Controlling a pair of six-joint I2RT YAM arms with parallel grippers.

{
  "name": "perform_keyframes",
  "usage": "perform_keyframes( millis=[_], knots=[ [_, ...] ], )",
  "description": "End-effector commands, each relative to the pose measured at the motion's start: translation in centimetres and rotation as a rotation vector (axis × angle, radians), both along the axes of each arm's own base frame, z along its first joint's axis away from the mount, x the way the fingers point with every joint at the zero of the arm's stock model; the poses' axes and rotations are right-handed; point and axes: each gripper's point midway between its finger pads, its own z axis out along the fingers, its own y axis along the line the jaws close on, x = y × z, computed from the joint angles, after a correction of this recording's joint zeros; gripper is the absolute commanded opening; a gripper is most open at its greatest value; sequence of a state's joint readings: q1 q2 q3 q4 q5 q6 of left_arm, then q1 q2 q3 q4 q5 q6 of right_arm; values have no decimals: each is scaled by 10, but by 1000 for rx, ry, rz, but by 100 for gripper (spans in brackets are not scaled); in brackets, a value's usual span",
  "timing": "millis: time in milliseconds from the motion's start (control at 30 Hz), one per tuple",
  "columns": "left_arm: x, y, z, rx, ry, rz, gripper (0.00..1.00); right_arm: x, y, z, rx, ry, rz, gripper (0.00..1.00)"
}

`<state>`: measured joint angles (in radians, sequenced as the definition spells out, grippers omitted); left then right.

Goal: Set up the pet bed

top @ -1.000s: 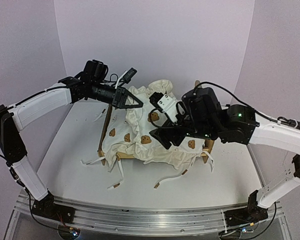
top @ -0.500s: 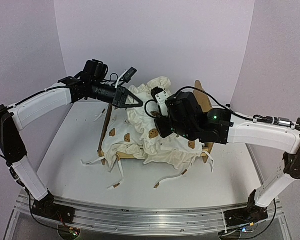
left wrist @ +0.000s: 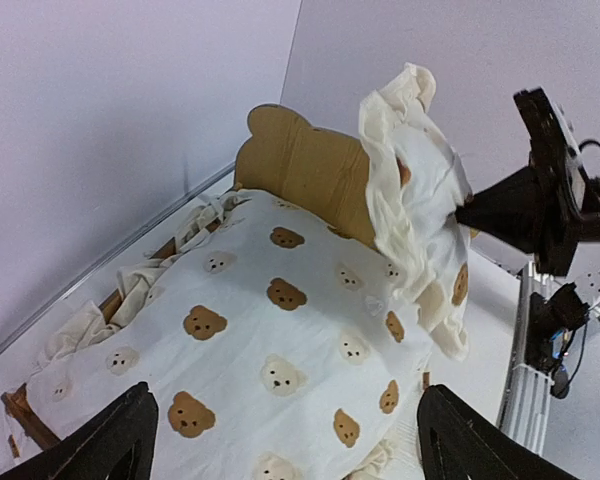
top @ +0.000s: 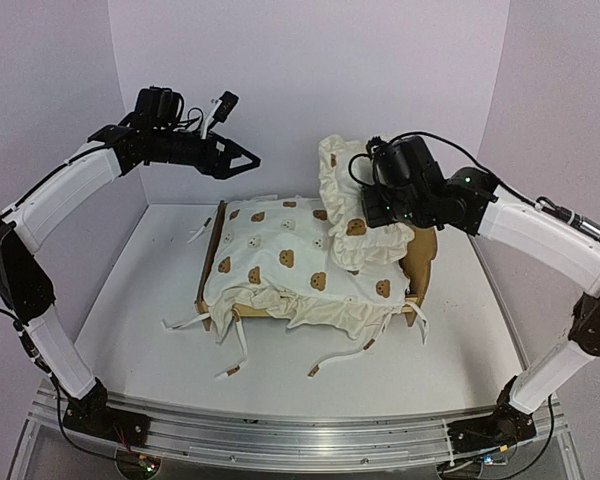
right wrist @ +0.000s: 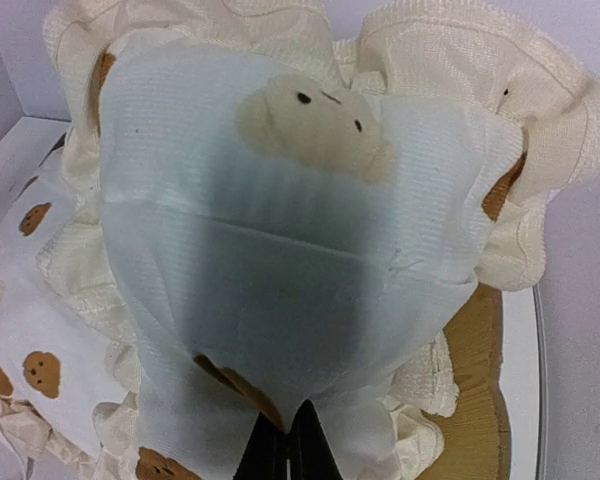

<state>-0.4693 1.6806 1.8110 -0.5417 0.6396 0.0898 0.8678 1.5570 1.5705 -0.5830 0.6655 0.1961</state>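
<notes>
— Lilac walls (top: 310, 80) close off a white table (top: 120, 320), and at its middle we have the pet bed (top: 425, 255), its plywood headboard (left wrist: 310, 165) toward the right of the overhead view. Where do we stand?

— The bear-print cushion (top: 280, 265) lies spread over the frame, with its tie strings (top: 230, 350) loose on the table along the lower side. Our right gripper (right wrist: 288, 440) has its jaws pressed together on a fold of the ruffled pillow (top: 348, 215). The pillow hangs above the headboard end. We cannot tell whether its lower edge touches the cushion.

— And our left gripper (top: 245, 158)?

— It is high in the upper left of the overhead view, jaws spread, holding nothing, well apart from the bed.

— So we judge the step in hand is laying the pillow down. How do we do it well?

— We lower slowly so the hanging edge meets the cushion first, just in front of the headboard. Then we ease toward the board so the pillow lies flat instead of folding over. We let go only once it rests on the cushion, and we lift straight up so the fingertips do not drag the fabric.

— Any risk?

— We pinch at one spot in the middle of its face, so the pillow may swing or twist. It could land crooked or slip behind the headboard.
</notes>
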Motion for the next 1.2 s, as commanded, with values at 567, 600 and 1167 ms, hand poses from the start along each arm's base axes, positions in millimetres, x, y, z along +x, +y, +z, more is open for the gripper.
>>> perform_keyframes(
  millis=[567, 600, 1167],
  knots=[
    [-26, 6, -26, 69, -2, -44, 92, 78, -37, -58, -4, 170, -198, 39],
    [-27, 6, -27, 69, 0, -47, 92, 78, -37, -53, 1, 161, -194, 43],
    [-14, 42, -44, 87, 30, 106, 92, 38, -96, 95, 103, -82, -53, 96]
  ],
)
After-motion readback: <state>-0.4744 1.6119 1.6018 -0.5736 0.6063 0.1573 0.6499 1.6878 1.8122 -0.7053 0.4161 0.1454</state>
